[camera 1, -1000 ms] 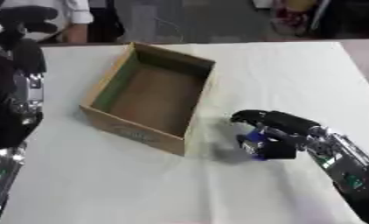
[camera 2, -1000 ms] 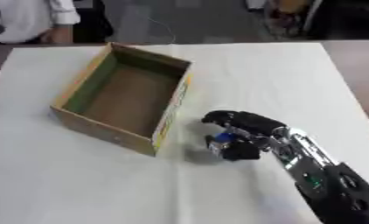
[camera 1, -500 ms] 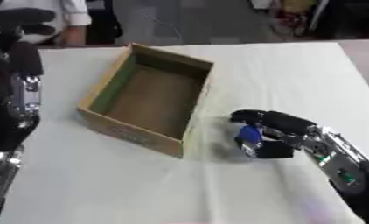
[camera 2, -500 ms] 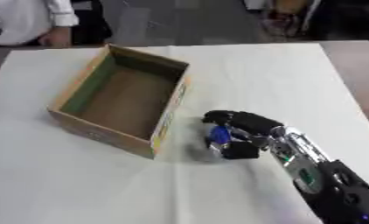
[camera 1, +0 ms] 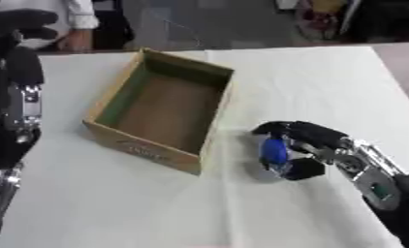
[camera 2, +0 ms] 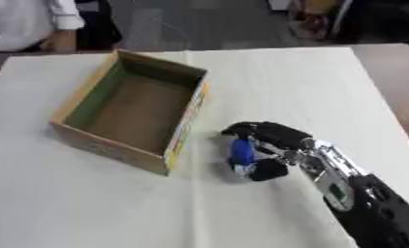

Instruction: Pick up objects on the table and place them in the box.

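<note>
**Right hand wraps a blue object beside the box**

The right hand comes in from the lower right and lies low over the white table, its fingers and thumb curled round a small blue object — the fingers arch over the top, the thumb closes in from below. The blue object sits upright in the grasp, at or just above the tabletop; whether it touches the cloth cannot be told. Just to its left stands the open cardboard box, set askew, its inside brown with a green inner wall — nothing shows within it. The left arm rises along the left edge of the left eye view; the left hand's fingers cannot be made out.
</note>
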Controlling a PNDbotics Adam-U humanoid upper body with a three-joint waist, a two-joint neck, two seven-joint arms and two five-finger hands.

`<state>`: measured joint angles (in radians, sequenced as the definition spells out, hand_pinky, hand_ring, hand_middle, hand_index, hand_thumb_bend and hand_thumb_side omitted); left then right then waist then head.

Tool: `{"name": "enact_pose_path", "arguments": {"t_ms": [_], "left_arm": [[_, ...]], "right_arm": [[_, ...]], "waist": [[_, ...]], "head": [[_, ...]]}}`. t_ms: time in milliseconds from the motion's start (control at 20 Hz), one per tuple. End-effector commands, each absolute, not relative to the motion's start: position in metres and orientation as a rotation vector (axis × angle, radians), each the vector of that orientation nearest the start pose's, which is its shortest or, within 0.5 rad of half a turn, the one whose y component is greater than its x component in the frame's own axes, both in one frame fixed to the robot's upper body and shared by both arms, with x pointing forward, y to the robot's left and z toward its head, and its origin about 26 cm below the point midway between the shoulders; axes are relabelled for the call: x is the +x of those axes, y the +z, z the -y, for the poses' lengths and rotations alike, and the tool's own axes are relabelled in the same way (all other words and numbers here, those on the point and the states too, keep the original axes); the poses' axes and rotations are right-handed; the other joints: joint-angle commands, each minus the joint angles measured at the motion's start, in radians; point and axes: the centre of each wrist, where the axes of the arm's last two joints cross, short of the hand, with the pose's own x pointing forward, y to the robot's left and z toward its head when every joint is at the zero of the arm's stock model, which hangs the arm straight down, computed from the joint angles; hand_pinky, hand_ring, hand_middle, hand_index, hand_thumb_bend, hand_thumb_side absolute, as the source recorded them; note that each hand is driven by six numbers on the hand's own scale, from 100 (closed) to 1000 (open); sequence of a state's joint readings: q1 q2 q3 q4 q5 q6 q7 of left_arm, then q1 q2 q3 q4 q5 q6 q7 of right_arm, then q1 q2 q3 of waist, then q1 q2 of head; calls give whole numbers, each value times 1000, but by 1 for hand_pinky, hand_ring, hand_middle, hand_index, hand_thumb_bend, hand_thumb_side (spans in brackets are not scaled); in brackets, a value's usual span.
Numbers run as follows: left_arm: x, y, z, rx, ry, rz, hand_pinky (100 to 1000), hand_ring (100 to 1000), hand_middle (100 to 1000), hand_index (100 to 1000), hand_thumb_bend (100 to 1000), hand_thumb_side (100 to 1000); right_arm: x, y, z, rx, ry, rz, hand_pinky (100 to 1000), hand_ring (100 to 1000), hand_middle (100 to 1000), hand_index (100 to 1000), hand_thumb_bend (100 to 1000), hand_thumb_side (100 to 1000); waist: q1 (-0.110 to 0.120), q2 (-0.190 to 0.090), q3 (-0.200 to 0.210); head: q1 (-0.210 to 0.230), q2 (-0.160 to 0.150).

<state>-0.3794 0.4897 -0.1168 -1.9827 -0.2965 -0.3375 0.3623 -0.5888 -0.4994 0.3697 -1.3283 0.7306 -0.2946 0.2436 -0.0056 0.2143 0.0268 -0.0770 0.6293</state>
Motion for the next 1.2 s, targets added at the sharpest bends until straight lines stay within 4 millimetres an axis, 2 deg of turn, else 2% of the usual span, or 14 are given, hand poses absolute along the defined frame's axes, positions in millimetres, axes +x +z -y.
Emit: {"name": "enact_pose_path", "arguments": {"t_ms": [50,150,200,300,450,500,550,750,900,1200], "left_arm": [[303,229,-250,-631,569,-3309,656,692,900,766,100,750],[303,230,-250,-629,567,-3308,656,692,900,766,100,750],[303,230,-249,-628,565,-3308,656,692,900,766,100,750],[303,230,-249,-626,563,-3307,656,692,900,766,100,750],[304,230,-249,-624,562,-3307,656,692,900,766,100,751],[304,231,-249,-623,561,-3307,657,692,900,765,100,751],[304,231,-249,-622,560,-3307,657,692,900,765,100,750],[304,231,-249,-618,557,-3305,658,693,900,766,100,749],[304,231,-249,-613,555,-3302,659,694,900,766,100,748],[304,233,-249,-600,542,-3292,662,696,898,766,100,745]], "right_arm": [[403,116,255,-672,1586,1806,100,199,346,452,100,224],[404,111,253,-631,1505,1932,100,121,256,447,100,219],[404,109,252,-600,1458,1991,100,104,247,448,100,222],[405,107,250,-542,1364,2091,100,100,233,449,100,247],[405,110,244,-472,1250,2204,100,100,225,448,100,224],[404,113,240,-449,1210,2237,100,100,224,451,100,296],[403,116,238,-431,1181,2257,100,100,221,451,100,246],[395,145,222,-338,1037,2353,100,100,218,456,100,279],[383,179,211,-248,936,2449,100,100,217,457,100,288],[359,231,202,-136,839,2579,100,100,218,456,100,273]], "waist": [[5,-9,0],[6,-8,0],[7,-7,1],[9,-6,1],[10,-5,2],[10,-5,2],[10,-5,2],[10,-6,2],[9,-9,2],[7,-11,4]], "head": [[-14,-14],[-16,-15],[-17,-16],[-18,-16],[-22,-15],[-23,-15],[-23,-15],[-27,-13],[-29,-12],[-30,-11]]}}
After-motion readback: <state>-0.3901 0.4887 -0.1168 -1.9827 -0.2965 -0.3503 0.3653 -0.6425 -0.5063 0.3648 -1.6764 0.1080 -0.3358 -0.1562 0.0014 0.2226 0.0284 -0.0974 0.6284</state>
